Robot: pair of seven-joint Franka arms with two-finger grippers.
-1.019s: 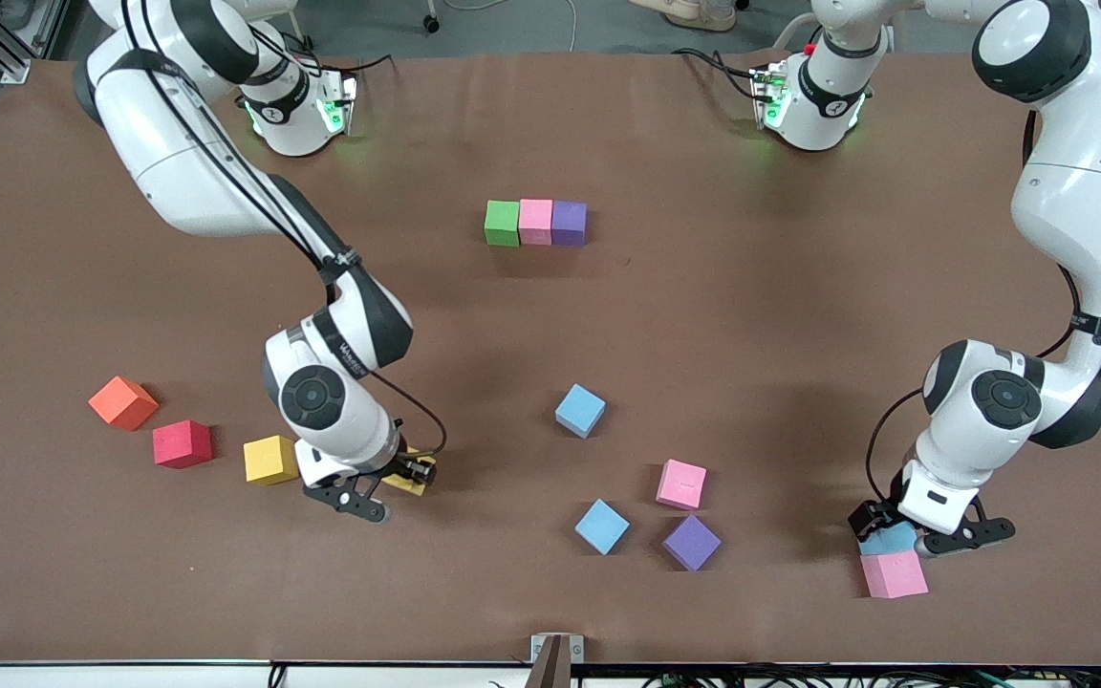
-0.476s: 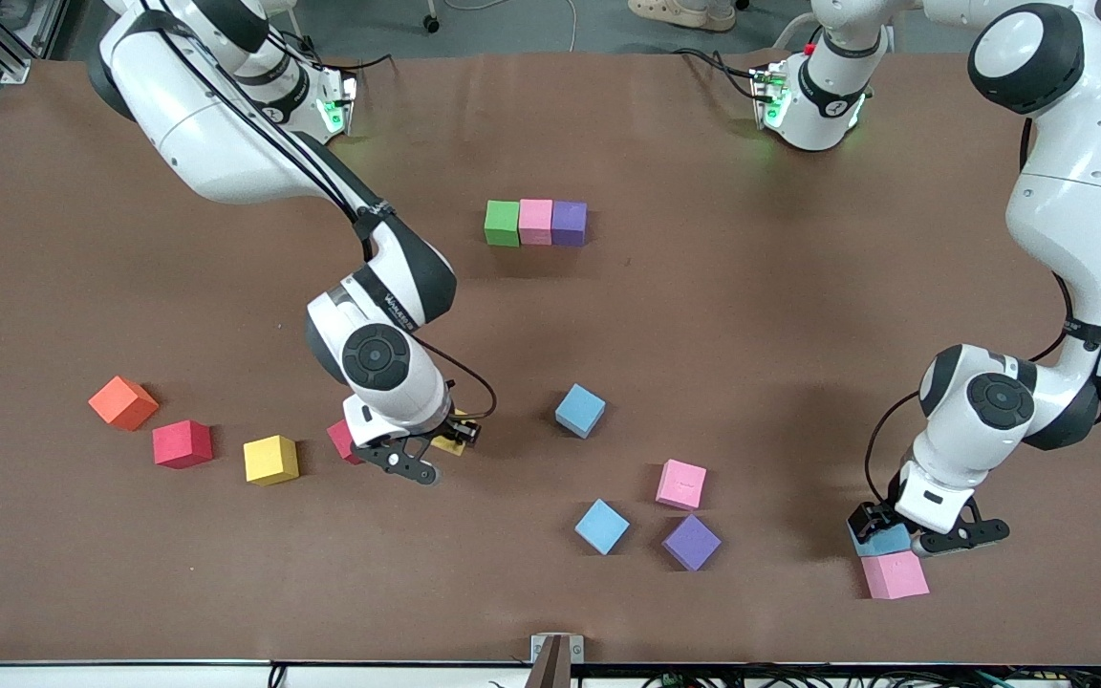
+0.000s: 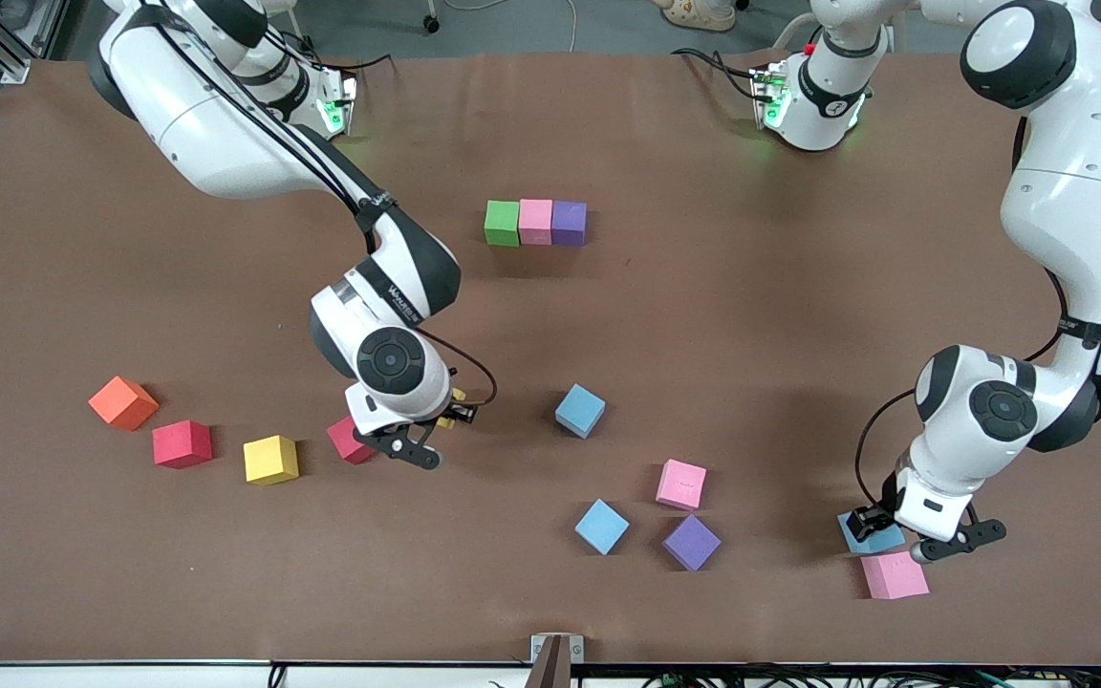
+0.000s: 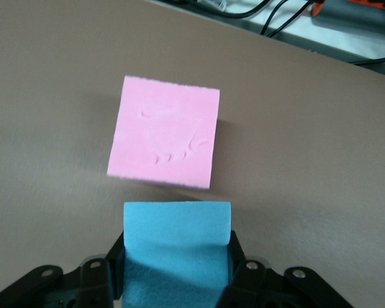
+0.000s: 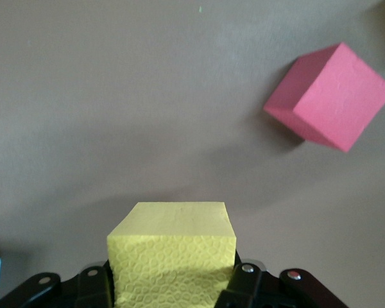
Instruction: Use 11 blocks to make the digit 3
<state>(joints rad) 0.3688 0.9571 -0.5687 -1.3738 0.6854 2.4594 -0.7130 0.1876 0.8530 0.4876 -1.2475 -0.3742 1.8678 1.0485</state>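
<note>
My right gripper [image 3: 436, 432] is shut on a yellow block [image 3: 457, 396] [image 5: 173, 253], held over the table between a red block [image 3: 350, 441] [image 5: 330, 96] and a light blue block [image 3: 580, 411]. My left gripper [image 3: 899, 537] is shut on another light blue block [image 3: 866, 536] [image 4: 178, 244], low at the table beside a pink block [image 3: 895, 575] [image 4: 165, 133]. The digit 3 stands as one bar: green [image 3: 503, 222], pink [image 3: 536, 221] and purple [image 3: 569, 222] blocks touching, farther from the front camera than the rest.
Loose blocks lie nearer the front camera: an orange cube [image 3: 122, 402], a red one [image 3: 182, 443] and a yellow one [image 3: 270, 460] toward the right arm's end; pink [image 3: 681, 483], light blue [image 3: 601, 526] and purple [image 3: 691, 542] in the middle.
The right gripper has lifted the yellow block and carried it toward the table's middle, uncovering a red block. The left gripper has closed on the light blue block beside the pink one.
</note>
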